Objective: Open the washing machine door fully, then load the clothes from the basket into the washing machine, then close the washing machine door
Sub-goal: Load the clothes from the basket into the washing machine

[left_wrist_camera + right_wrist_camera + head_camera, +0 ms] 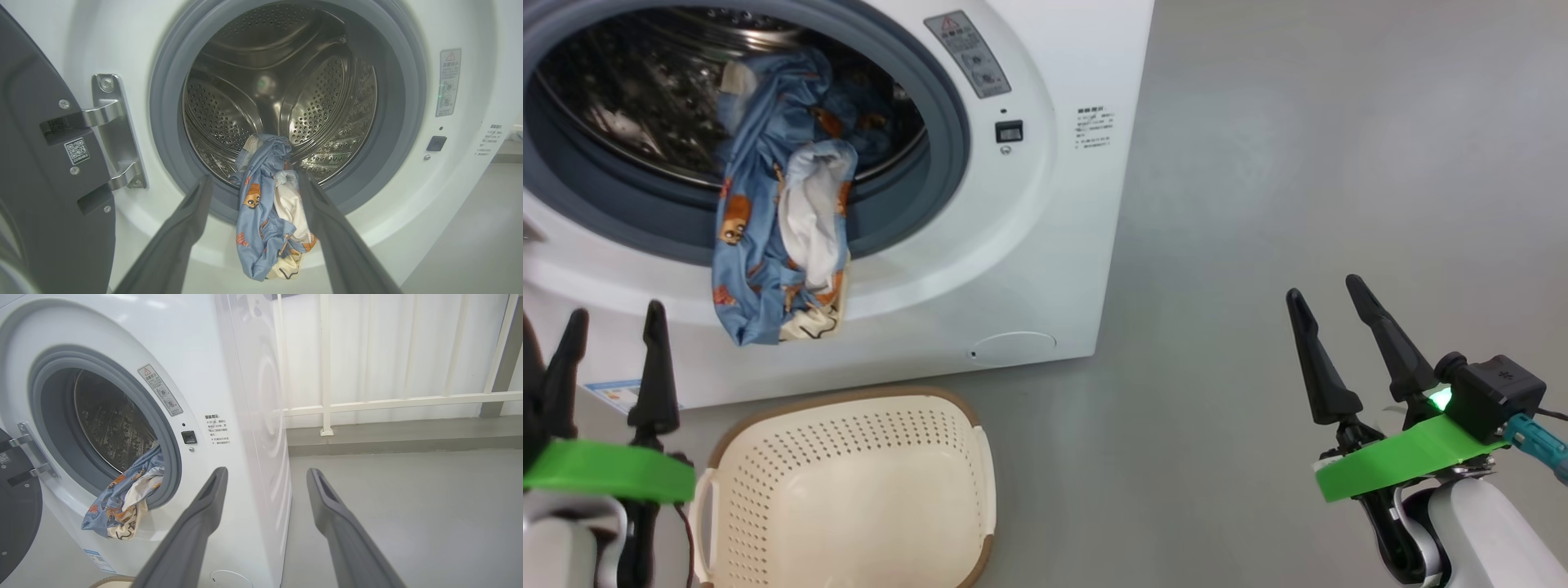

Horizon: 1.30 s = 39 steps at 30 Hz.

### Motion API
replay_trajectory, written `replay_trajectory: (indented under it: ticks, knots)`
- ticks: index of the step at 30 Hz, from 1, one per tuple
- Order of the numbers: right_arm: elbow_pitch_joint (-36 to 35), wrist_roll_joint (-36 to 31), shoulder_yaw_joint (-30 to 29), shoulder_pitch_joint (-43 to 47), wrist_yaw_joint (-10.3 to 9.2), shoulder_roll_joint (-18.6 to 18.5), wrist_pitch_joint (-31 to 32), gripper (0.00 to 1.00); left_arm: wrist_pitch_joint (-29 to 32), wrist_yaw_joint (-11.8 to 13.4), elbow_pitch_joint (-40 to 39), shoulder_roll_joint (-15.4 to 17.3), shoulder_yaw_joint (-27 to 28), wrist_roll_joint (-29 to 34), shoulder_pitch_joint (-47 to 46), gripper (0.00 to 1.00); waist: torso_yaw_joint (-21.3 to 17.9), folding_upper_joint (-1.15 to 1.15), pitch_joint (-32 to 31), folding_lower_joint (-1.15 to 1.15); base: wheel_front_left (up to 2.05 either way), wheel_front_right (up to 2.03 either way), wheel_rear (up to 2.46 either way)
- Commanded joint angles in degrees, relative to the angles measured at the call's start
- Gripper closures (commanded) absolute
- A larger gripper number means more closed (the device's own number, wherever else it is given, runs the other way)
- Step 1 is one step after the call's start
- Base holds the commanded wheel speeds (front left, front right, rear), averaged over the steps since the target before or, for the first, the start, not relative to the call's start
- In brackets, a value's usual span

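Two pincers are mine, and both stand spread to their widest with nothing between the fingers. Farthest left, the large round glossy black washing machine door (41, 163) is swung well back on its steel hinge (116, 130), so I judge the opening step done. My left pincer (614, 312) hovers at the near left, facing the mouth of the big white boxy front-loading washing machine (1045, 245). Just to its right, on the grey floor (1298, 163), sits the small cream-white perforated plastic basket with a brown rim (849, 457), with nothing in it that I can see. Beyond it, the light blue bear-printed clothes with cream-white cloth (760, 245) lie half in the perforated steel drum (318, 110) and half draped over the grey-blue rubber ring (167, 102), hanging down the white front. My right pincer (1325, 287) waits well apart at the right, over bare floor. Loading is the step in hand, I think. Next, the hanging bundle needs pushing past the ring, deep enough that the closing door cannot trap it.
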Motion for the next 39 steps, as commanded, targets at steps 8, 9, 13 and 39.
replay_trajectory:
  ticks: [8,9,13,39]
  knots:
    - [-1.48,1.33,0.77,1.34,0.26,-1.62,-0.46,0.0,-0.36,1.22,-9.22,-1.07,5.65,2.54,8.48,0.0,0.94,0.0,-2.1,0.0,0.0,0.0,0.0]
    - [-1.5,1.37,0.74,1.47,0.26,-1.67,-0.46,0.0,-0.36,1.23,-9.75,-1.42,5.94,2.6,9.2,0.0,0.98,0.0,-2.24,0.0,0.0,0.0,0.0]
    - [-1.55,1.54,0.63,1.86,0.26,-1.92,-0.46,0.0,-0.36,1.23,-11.35,-2.59,6.87,2.91,11.28,0.0,1.18,0.0,-2.6,0.0,0.0,0.0,0.0]
    - [-1.77,1.58,1.44,1.43,0.26,-1.97,-0.46,0.0,-0.06,0.41,-9.03,-3.86,6.41,2.51,11.72,0.0,-0.32,0.0,-1.52,0.0,0.0,0.0,0.0]
